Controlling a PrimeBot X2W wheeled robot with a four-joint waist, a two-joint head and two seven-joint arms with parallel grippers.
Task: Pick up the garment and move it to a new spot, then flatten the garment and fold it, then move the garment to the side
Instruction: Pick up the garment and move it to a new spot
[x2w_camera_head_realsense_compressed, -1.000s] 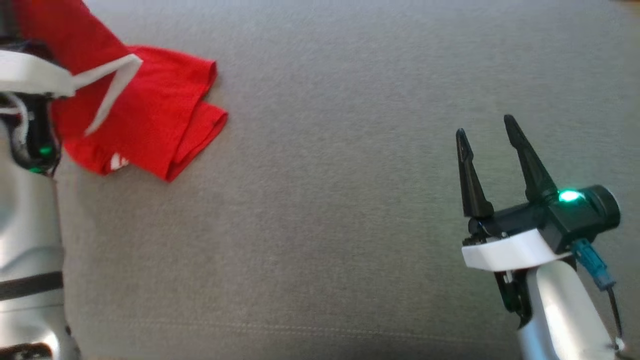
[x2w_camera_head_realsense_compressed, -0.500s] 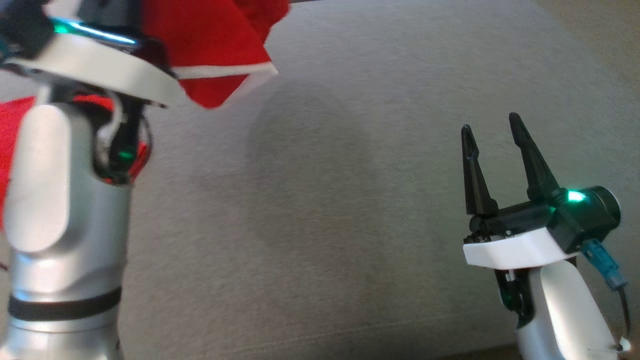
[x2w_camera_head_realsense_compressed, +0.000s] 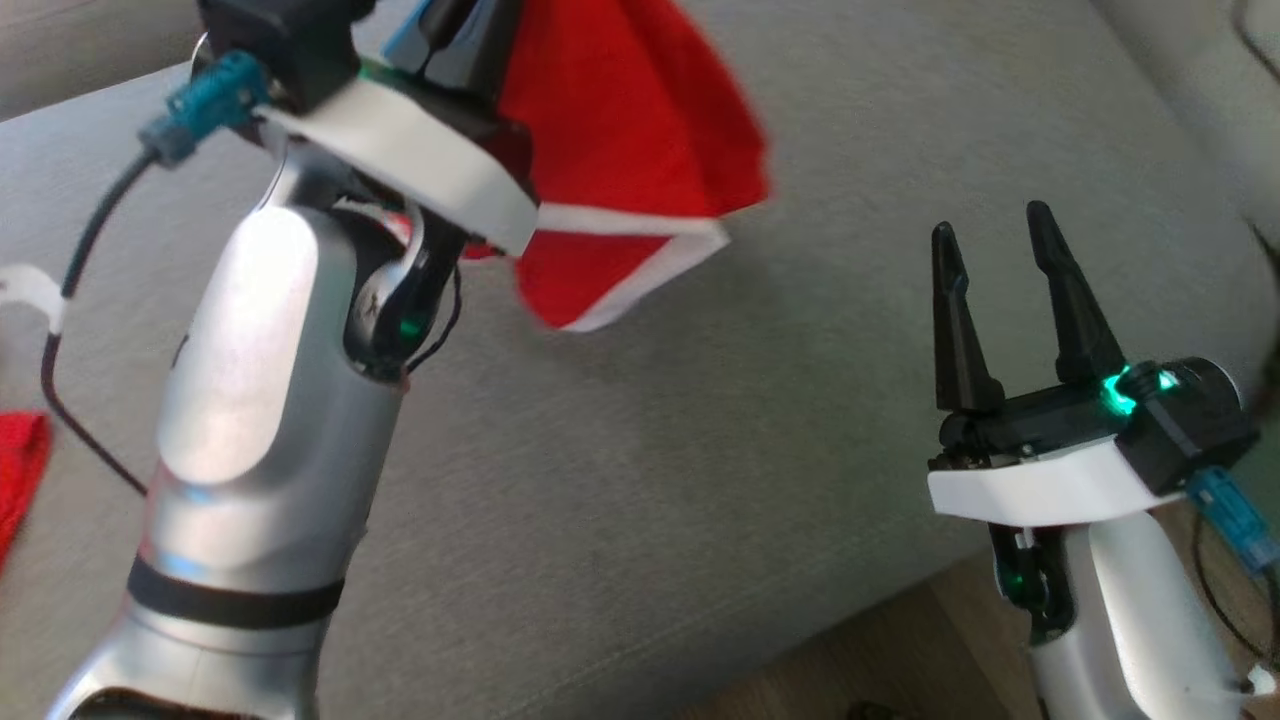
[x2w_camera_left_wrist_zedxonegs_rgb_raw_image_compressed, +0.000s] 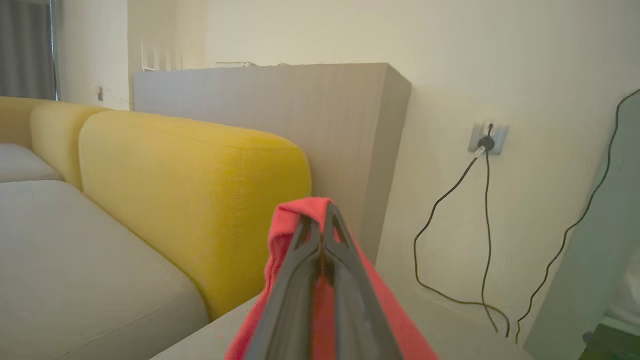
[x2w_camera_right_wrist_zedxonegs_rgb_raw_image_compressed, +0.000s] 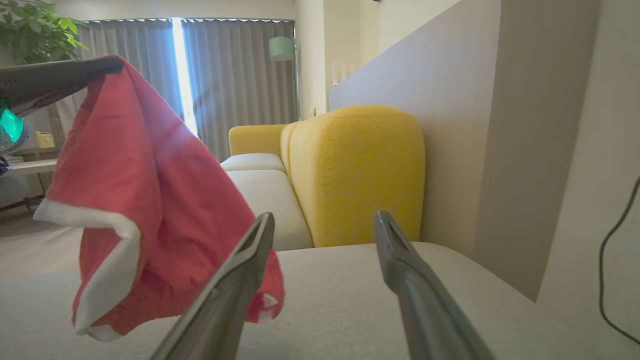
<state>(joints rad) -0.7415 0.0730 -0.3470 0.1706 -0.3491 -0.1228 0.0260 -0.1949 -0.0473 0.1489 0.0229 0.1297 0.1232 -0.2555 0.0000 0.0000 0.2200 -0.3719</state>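
Observation:
The garment (x2w_camera_head_realsense_compressed: 640, 150) is red with white trim and hangs in the air above the grey sofa cushion (x2w_camera_head_realsense_compressed: 650, 480). My left gripper (x2w_camera_left_wrist_zedxonegs_rgb_raw_image_compressed: 322, 217) is shut on a bunched fold of it, and red cloth drapes down both sides of the fingers (x2w_camera_left_wrist_zedxonegs_rgb_raw_image_compressed: 295, 270). From the right wrist the garment (x2w_camera_right_wrist_zedxonegs_rgb_raw_image_compressed: 150, 200) dangles at the left, hanging from the left gripper's dark fingers (x2w_camera_right_wrist_zedxonegs_rgb_raw_image_compressed: 65, 80). My right gripper (x2w_camera_head_realsense_compressed: 995, 235) stands open at the right, low over the cushion and apart from the cloth. Nothing lies between its two fingers (x2w_camera_right_wrist_zedxonegs_rgb_raw_image_compressed: 250, 260).
A scrap of red cloth (x2w_camera_head_realsense_compressed: 20, 470) shows at the left edge. Yellow sofa backrests (x2w_camera_left_wrist_zedxonegs_rgb_raw_image_compressed: 190, 200) rise behind the seat, with a wood-grain partition (x2w_camera_left_wrist_zedxonegs_rgb_raw_image_compressed: 310, 110) beyond. A wall socket with dangling cables (x2w_camera_left_wrist_zedxonegs_rgb_raw_image_compressed: 487, 140) is at the right. Wooden floor (x2w_camera_head_realsense_compressed: 900, 650) lies past the cushion's front edge.
The head camera has swung, so the whole picture has shifted. My left arm has carried the garment across toward the middle. The right gripper stays open.

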